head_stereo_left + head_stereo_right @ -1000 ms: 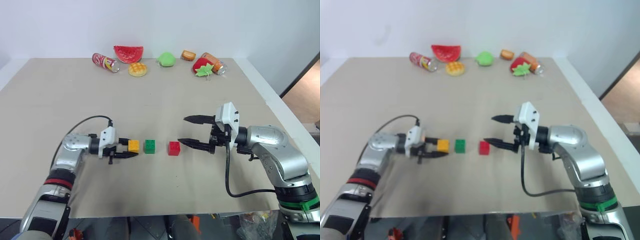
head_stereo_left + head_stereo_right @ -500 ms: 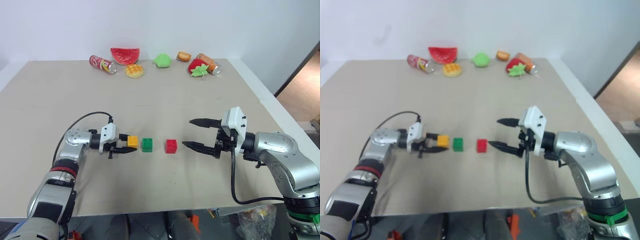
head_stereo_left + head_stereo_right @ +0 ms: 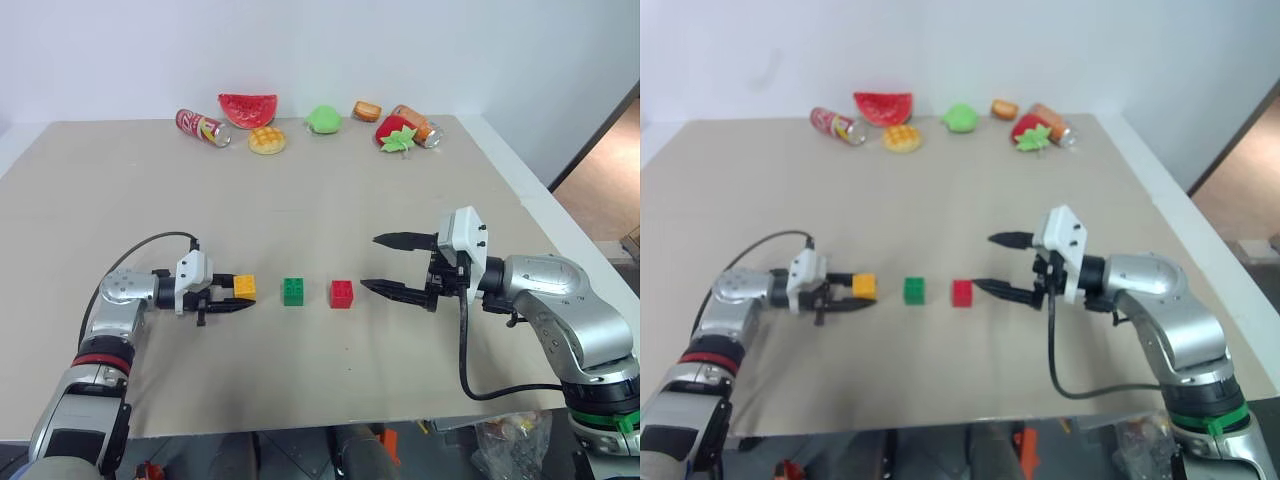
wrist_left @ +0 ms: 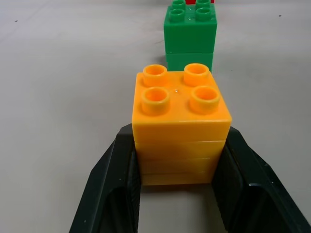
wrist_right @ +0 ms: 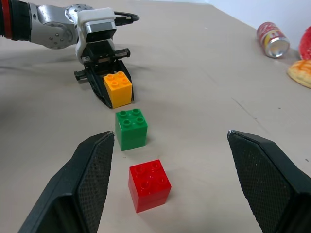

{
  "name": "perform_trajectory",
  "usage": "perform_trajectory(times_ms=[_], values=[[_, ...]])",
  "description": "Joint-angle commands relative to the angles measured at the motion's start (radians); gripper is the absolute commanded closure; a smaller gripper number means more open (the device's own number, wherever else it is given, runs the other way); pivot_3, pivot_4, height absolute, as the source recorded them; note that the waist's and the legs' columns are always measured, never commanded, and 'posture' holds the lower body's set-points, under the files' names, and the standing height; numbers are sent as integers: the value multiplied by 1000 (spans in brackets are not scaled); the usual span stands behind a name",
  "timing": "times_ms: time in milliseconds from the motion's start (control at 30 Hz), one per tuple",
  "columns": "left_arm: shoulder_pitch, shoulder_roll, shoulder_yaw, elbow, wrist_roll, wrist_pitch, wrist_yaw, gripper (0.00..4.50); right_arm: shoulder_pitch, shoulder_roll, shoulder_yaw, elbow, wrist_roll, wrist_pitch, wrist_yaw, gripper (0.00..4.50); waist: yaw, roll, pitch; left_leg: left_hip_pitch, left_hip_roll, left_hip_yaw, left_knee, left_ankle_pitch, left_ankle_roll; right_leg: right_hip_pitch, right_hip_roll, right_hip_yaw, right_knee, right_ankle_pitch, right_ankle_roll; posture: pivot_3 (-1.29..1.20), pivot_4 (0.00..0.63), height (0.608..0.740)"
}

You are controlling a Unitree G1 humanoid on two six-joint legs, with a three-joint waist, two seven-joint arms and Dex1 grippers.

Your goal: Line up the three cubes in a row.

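Three cubes sit in a row on the worktop (image 3: 320, 200): the yellow-orange cube (image 3: 244, 287) clamped at its flat sides by left fingers (image 4: 121, 174), green cube (image 3: 293, 291), red cube (image 3: 342, 293). Likely light, rigid, smooth. Right fingers (image 3: 395, 240) spread wide, empty.

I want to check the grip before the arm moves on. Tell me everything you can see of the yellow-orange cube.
The yellow-orange cube is a small glossy plastic building block with four round studs on top. It sits upright on the beige table, clamped at its sides between the left gripper's black fingers. It forms the left end of a row, with the green cube next in line, a gap between them.
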Motion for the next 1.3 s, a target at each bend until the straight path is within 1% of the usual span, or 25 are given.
perform_trajectory(times_ms=[33, 267, 400, 433, 467, 500, 633, 667, 800, 933, 1067, 1167, 1200, 1300], values=[[21, 12, 8, -57, -13, 38, 6, 2808, -19, -4, -12, -7, 4, -18, 9, 626, 2, 0, 0, 0, 0, 0, 0, 0, 0, 0, 0, 0, 0, 0, 0, 0, 150, 740], [27, 1, 0, -91, -6, 68, 20, 2808, -19, 2, -6, -6, 3, -24, 7, 626, 6, 0, 0, 0, 0, 0, 0, 0, 0, 0, 0, 0, 0, 0, 0, 0, 150, 740], [12, 3, -11, -70, -1, 88, -3, 2808, -18, 1, -9, -6, 3, -24, 6, 626, 7, 0, 0, 0, 0, 0, 0, 0, 0, 0, 0, 0, 0, 0, 0, 0, 150, 740], [5, 7, -15, -65, -3, 117, -19, 2808, -18, 0, -10, -6, 3, -23, 6, 626, 7, 0, 0, 0, 0, 0, 0, 0, 0, 0, 0, 0, 0, 0, 0, 0, 150, 740], [1, 9, -16, -64, -4, 132, -26, 2054, -18, -1, -12, -7, 4, -23, 6, 626, 7, 0, 0, 0, 0, 0, 0, 0, 0, 0, 0, 0, 0, 0, 0, 0, 150, 740], [0, 10, -14, -64, -5, 136, -28, 1905, -17, -2, -13, -7, 5, -22, 6, 626, 7, 0, 0, 0, 0, 0, 0, 0, 0, 0, 0, 0, 0, 0, 0, 0, 150, 740], [-3, 5, 2, -76, -2, 121, -1, 381, -18, -1, -13, -7, 4, -22, 4, 626, 7, 0, 0, 0, 0, 0, 0, 0, 0, 0, 0, 0, 0, 0, 0, 0, 150, 740], [-2, 5, 6, -81, -2, 118, 8, 149, -20, 0, -11, -7, 4, -23, 4, 626, 7, 0, 0, 0, 0, 0, 0, 0, 0, 0, 0, 0, 0, 0, 0, 0, 150, 740], [19, 38, 13, -116, -6, 118, 1, 149, -30, 9, -4, 7, 2, -30, 8, 626, 6, 0, 0, 0, 0, 0, 0, 0, 0, 0, 0, 0, 0, 0, 0, 0, 150, 740], [53, 95, 31, -140, -5, 98, 1, 149, -43, 18, 4, 23, -1, -40, 15, 626, 6, 0, 0, 0, 0, 0, 0, 0, 0, -1, 0, 0, 0, 0, 0, 0, 150, 740], [89, 166, 64, -149, -15, 103, 7, 149, -59, 29, 8, 36, 1, -46, 26, 626, 9, 0, 0, -1, 0, 0, 0, 0, 0, -1, 0, 0, 0, 0, 0, 0, 150, 740], [175, 250, 109, -194, -25, 85, -6, 149, -74, 32, 13, 52, -2, -57, 41, 626, 4, 0, 0, -1, 1, 1, -1, 0, 0, -1, 0, 0, 0, 0, -1, 0, 150, 740], [194, 269, 125, -214, -36, 108, 5, 149, -77, 34, 14, 56, -4, -61, 43, 626, 3, 0, 0, 0, 1, 1, -1, 0, 0, -2, 0, 0, 0, -1, -1, 0, 150, 740], [223, 292, 196, -281, -82, 263, 131, 149, -84, 44, 12, 78, -20, -76, 28, 626, 6, 0, 0, 0, 2, 1, -2, 0, 0, -3, 0, -1, 0, -1, -2, 0, 150, 740]])
